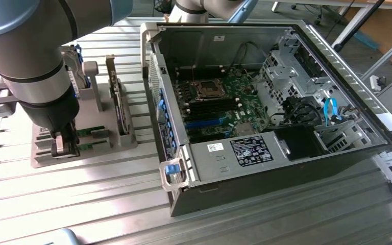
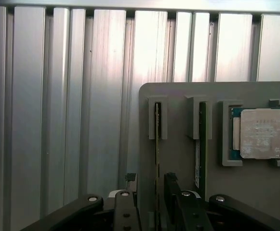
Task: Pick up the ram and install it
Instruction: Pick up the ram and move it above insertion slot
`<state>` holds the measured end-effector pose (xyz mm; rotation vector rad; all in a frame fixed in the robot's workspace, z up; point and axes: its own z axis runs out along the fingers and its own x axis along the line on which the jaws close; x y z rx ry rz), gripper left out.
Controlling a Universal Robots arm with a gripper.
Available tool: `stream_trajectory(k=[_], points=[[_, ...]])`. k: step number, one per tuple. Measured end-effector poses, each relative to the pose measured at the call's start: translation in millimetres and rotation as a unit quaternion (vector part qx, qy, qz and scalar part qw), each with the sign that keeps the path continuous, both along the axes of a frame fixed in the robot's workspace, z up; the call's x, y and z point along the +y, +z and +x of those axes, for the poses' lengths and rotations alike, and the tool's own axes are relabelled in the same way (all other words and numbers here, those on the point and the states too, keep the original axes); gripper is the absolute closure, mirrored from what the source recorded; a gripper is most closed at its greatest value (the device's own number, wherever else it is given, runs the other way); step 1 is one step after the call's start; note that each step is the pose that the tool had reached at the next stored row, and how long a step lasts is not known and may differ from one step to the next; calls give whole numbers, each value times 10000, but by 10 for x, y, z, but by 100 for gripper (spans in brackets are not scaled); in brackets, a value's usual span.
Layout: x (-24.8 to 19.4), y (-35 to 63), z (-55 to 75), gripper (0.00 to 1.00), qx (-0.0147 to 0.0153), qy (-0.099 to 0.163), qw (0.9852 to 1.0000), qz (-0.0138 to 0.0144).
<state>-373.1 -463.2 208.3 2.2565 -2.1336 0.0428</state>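
Open end effector [image 2: 151,182] straddled the thin green ram stick [image 2: 157,130], which stood on edge in a grey slotted plastic holder [image 2: 178,94] on the ribbed aluminium counter [image 2: 106,96]. Likely risk: closing off-centre could tilt the stick and jam it in its slot.

You have two sticks of ram standing on edge in the grey holder [image 2: 177,120]: the first ram stick [image 2: 157,144] and the second ram stick [image 2: 202,139]. On the same holder you have one square processor chip [image 2: 261,133] and one dark expansion card [image 1: 116,97]. Beside the holder stands one open computer case [image 1: 210,43], with one motherboard [image 1: 240,97] and one blue cable [image 1: 330,109] inside. Over the holder hangs one tool [image 2: 151,185] with two fingers [image 2: 171,185].
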Motion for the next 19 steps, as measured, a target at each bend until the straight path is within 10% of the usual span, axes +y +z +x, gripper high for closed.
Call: stream_trajectory(k=[7,11,19], points=[[0,-1,0,64,-1,-1,10000,13],[-4,-3,0,64,0,0,9998,200],[-4,-3,0,64,0,0,9998,203]])
